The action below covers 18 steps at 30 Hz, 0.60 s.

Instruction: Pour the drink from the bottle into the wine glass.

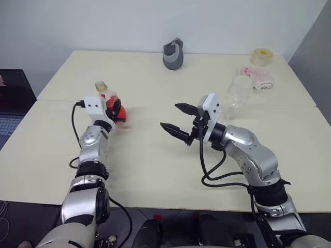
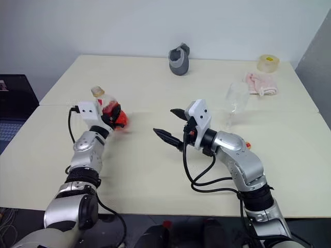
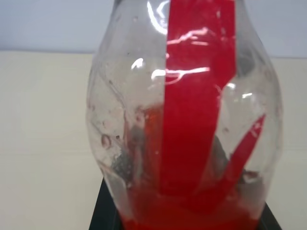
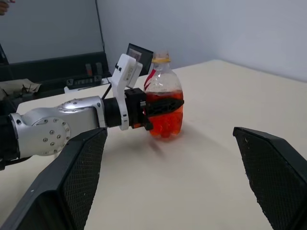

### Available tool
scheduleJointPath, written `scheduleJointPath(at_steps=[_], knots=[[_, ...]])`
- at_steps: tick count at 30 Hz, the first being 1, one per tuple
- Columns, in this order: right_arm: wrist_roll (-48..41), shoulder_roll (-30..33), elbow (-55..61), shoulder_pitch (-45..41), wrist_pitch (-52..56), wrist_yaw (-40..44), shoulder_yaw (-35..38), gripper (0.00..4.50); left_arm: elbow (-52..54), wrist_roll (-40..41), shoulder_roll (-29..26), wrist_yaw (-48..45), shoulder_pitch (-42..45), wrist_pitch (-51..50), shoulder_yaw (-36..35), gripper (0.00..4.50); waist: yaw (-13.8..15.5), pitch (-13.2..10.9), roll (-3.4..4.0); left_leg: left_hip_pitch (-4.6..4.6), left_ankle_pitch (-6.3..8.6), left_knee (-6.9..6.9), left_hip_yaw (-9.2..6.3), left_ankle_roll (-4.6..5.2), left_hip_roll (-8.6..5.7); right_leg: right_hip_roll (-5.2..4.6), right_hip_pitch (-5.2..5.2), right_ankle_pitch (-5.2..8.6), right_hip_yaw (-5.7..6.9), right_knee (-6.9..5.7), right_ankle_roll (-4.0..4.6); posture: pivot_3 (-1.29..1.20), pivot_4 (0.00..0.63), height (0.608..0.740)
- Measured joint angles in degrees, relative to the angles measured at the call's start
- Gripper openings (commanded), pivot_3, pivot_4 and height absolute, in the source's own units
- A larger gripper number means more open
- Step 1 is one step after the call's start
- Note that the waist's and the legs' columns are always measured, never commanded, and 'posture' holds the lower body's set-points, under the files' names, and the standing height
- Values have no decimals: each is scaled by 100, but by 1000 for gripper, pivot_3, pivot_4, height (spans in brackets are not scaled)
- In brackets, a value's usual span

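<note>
The left gripper [image 4: 156, 109] is clamped around the belly of the bottle [image 4: 163, 98], its black fingers [image 4: 165, 106] wrapping the clear plastic at about the level of the drink [image 4: 165, 122], which fills roughly the lower half. The bottle stands upright at the left of the cream table [image 1: 155, 170], cap off, and appears to rest on the surface, though its base is hard to judge. The right gripper [image 1: 178, 122] hangs empty over the middle of the table, fingers spread wide and pointing toward the bottle, well apart from it. The wine glass [image 2: 236, 103] stands upright behind the right arm, partly hidden by the wrist and faint against the tabletop. Farther back lie a grey cup-like object [image 1: 174, 53], a pink cloth [image 2: 261, 83] and a tape roll [image 2: 268, 63].
</note>
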<state>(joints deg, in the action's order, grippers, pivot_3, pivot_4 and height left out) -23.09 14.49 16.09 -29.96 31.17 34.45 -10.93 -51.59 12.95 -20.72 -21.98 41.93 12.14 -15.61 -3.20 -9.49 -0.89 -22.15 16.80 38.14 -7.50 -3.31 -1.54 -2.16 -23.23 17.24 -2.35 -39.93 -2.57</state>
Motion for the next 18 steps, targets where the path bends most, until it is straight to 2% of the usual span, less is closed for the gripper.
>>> scheduleJointPath(at_steps=[7,8,17,18], knots=[[36,-3,-70,0,-1,-107,116,4500,-200,-165,-15,26,0,354,42,927,-15,0,0,3,0,-2,0,0,2,0,-2,0,-2,-4,0,0,150,740],[36,-10,-76,0,0,-128,140,4500,-226,-189,-25,32,0,396,64,1662,-15,1,0,3,0,-2,0,0,2,0,-2,0,-2,-4,0,0,150,740],[38,9,-132,-80,0,-191,245,4500,-326,-293,-111,59,-5,481,120,4446,-16,1,-1,5,0,-3,0,0,2,0,-2,0,-2,-5,0,0,150,740],[38,10,-137,-80,0,-192,245,4500,-314,-290,-128,58,-15,470,120,4483,-16,1,-1,5,0,-3,0,0,2,0,-2,0,-2,-5,0,0,150,740]])
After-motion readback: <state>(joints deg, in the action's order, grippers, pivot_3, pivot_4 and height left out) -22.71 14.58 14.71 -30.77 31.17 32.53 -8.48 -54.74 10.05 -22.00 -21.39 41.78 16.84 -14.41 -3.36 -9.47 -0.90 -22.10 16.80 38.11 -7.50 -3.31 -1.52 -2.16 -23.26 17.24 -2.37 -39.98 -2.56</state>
